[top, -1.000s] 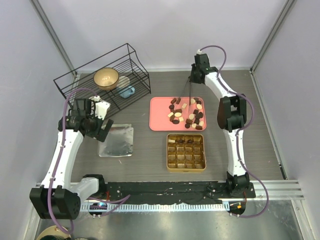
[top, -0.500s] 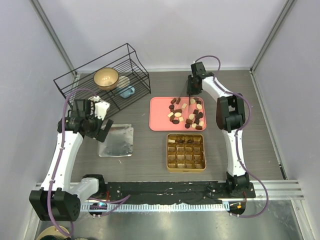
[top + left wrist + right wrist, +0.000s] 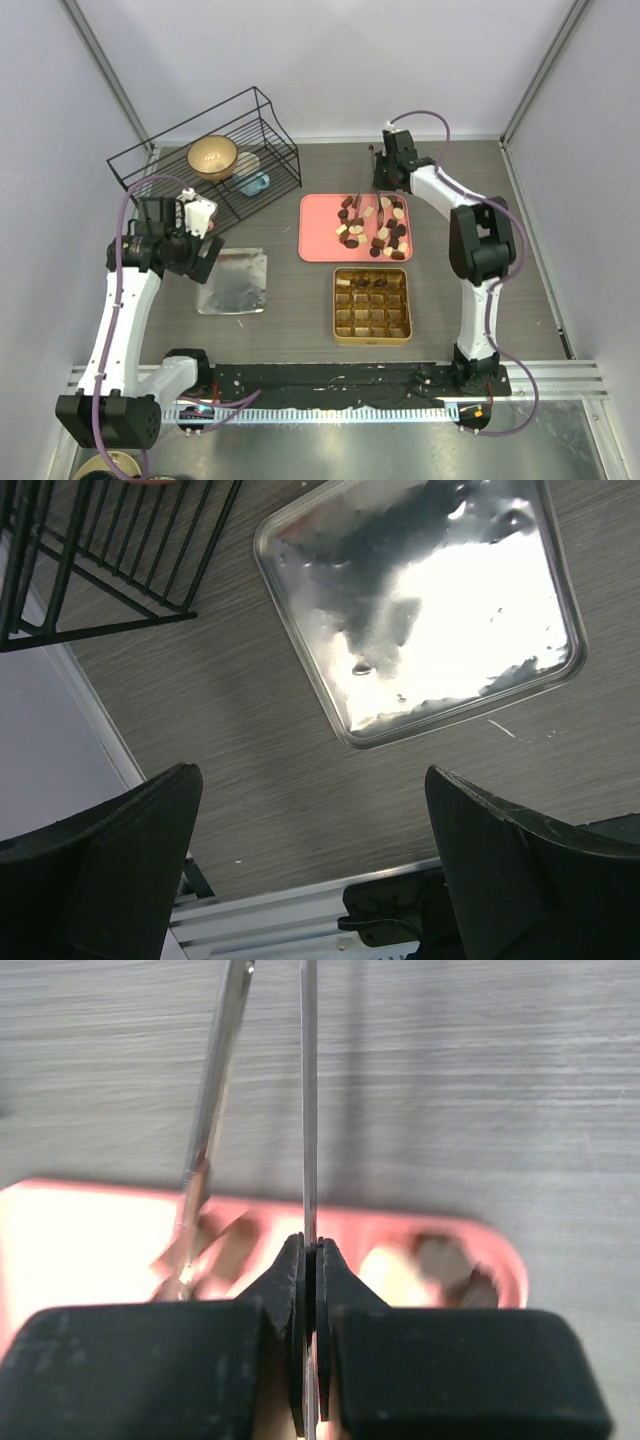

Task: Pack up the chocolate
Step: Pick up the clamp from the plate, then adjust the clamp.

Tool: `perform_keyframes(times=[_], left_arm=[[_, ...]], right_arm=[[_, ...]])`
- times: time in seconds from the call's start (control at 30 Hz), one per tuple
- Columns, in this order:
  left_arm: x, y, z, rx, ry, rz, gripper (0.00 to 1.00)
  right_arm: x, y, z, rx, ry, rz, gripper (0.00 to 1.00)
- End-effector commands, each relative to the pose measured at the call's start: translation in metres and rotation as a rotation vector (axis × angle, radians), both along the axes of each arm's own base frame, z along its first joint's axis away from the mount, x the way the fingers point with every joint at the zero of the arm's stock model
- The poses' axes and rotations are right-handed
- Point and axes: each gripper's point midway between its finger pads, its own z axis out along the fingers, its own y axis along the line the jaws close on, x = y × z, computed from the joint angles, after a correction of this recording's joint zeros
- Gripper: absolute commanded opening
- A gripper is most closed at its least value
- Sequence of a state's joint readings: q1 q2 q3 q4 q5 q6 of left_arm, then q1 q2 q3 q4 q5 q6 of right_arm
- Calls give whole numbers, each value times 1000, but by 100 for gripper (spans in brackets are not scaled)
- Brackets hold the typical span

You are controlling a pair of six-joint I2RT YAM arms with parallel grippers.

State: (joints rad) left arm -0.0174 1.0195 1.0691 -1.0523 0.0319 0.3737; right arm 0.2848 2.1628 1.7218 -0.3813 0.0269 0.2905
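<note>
Chocolate (image 3: 378, 241) lies scattered on the pink tray (image 3: 318, 225), just behind the gold tin (image 3: 336, 305), which holds a few pieces. The right end effector (image 3: 310, 1260) is clenched on one thin blade of metal tongs (image 3: 309, 1110) over the tray's far edge. The left end effector (image 3: 308, 780) stands released near the silver tray (image 3: 430, 610).

Two end effectors are in view: the left end effector (image 3: 308, 775) and the right end effector (image 3: 310, 1250). One counter (image 3: 300, 300) carries one pair of metal tongs (image 3: 365, 180), one pink tray (image 3: 315, 235), one gold tin (image 3: 337, 305), one silver tray (image 3: 235, 285) and one wire rack (image 3: 180, 125) holding one gold bowl (image 3: 212, 156) and one blue item (image 3: 255, 183). The chocolate (image 3: 380, 232) on the pink tray numbers roughly twenty pieces; those in the tin cannot be counted.
</note>
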Motion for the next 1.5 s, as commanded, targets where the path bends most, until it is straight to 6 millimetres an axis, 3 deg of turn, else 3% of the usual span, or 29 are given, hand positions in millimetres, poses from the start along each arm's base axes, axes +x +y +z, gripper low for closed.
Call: perform_keyframes(times=[0.0,0.03,0.1,0.13,0.17,0.2,0.23,0.27,0.33,0.37,0.47,0.53,0.57,0.7,0.9,1.2,1.47], left_arm=[[-3,-17,50,-95,-123,-33,100],[-5,-21,56,-118,-129,-39,100],[-10,-37,78,-193,-148,-82,100],[-12,-44,88,-226,-157,-103,100],[-14,-56,107,-285,-188,-152,100],[-19,-66,114,-336,-171,-181,100],[-24,-75,123,-377,-177,-218,100],[-35,-97,144,-477,-198,-310,100],[-47,-115,164,-560,-236,-417,100],[-60,-133,179,-657,-251,-518,100],[-79,-152,203,-772,-314,-642,99],[-91,-164,214,-876,-319,-689,100],[-94,-167,216,-908,-315,-699,100],[-110,-177,222,-1003,-280,-770,100],[-120,-180,220,-1003,-286,-844,100],[-117,-184,215,-1067,-240,-855,94],[-131,-186,217,-1129,-184,-878,93]], right_arm=[[-9,45,157,119,-457,98,1],[-36,57,174,119,-506,144,1],[-55,69,209,149,-636,165,1],[-82,81,217,169,-666,204,1],[-96,87,237,200,-734,216,1],[-109,92,245,216,-765,223,1],[-140,101,264,266,-840,246,1],[-152,100,270,286,-869,232,1],[-188,105,291,375,-930,244,1],[-197,106,296,419,-934,234,1],[-236,115,316,531,-968,273,1],[-250,119,324,552,-984,274,1],[-264,130,329,571,-985,309,1],[-290,156,347,618,-1012,377,1],[-326,186,383,778,-1059,466,1],[-357,184,424,974,-1131,482,1],[-366,207,428,1031,-1146,501,1]])
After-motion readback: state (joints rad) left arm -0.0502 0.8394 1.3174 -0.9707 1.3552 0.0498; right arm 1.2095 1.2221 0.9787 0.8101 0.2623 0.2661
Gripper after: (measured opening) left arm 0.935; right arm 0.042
